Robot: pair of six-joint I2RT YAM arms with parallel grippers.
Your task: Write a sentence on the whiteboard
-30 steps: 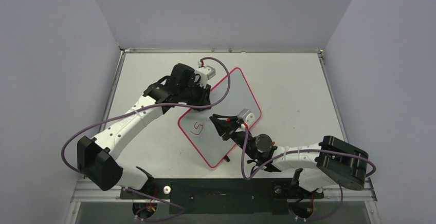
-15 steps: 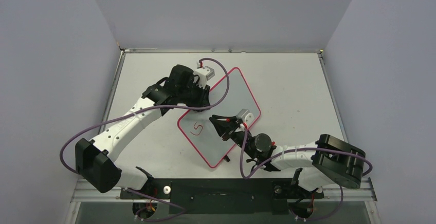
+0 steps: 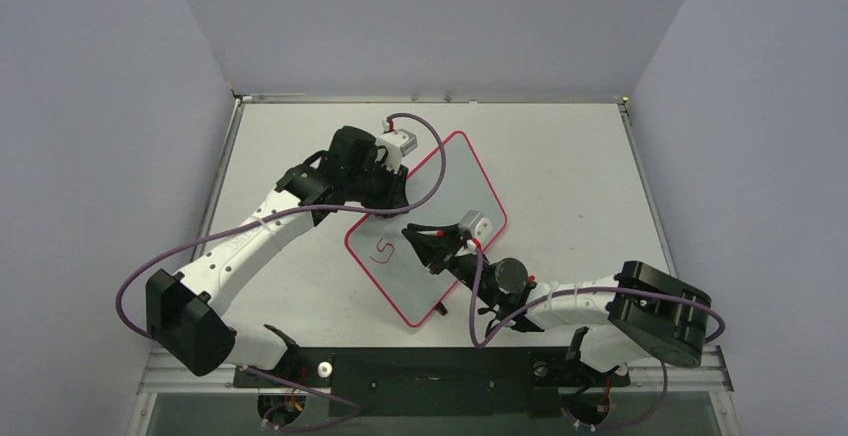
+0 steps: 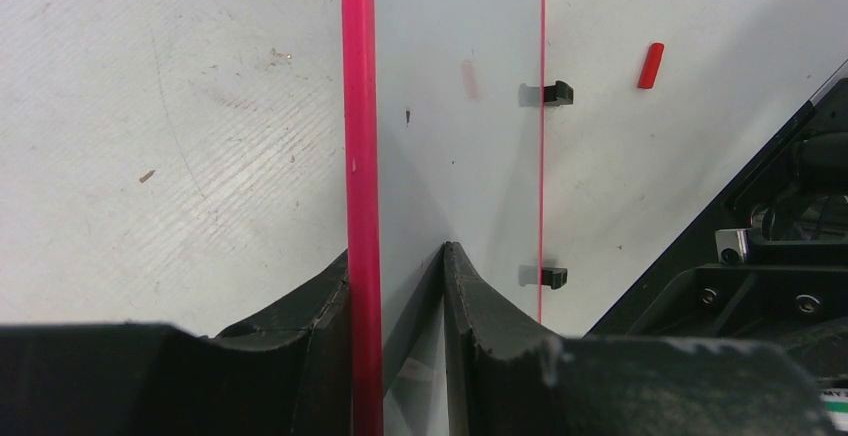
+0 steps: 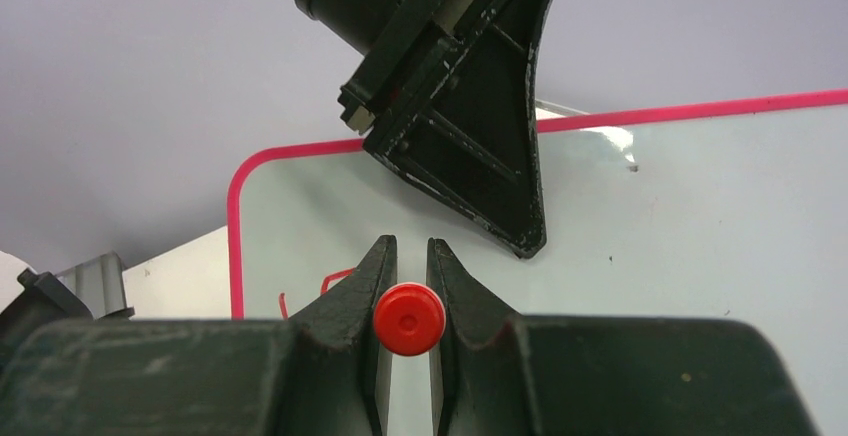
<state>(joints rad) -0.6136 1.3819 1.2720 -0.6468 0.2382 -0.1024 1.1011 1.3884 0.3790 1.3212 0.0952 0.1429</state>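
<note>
The whiteboard (image 3: pixel 462 188) is held tilted up from the counter (image 3: pixel 570 166), turned on the diagonal, its long axis running from near-left to far-right, and of the sentence we see only a red "S" (image 3: pixel 383 249) by the leftmost corner. The blank surface for the following letters stretches from that letter toward the far-right, and the right jaws sit just to the right of the "S", over the middle of the board, so we judge the right arm (image 3: pixel 570 301) to be the one placed to write. Those jaws are clenched on a red marker (image 5: pixel 409 319), seen end-on from the wrist; whether its tip touches the board we cannot tell. The right arm reaches in low from the near-right. The left jaws are clamped on the far-left long edge, one on each side of the pink border, with the left arm (image 3: pixel 245 241) bent in from the left, steadying the board
</note>
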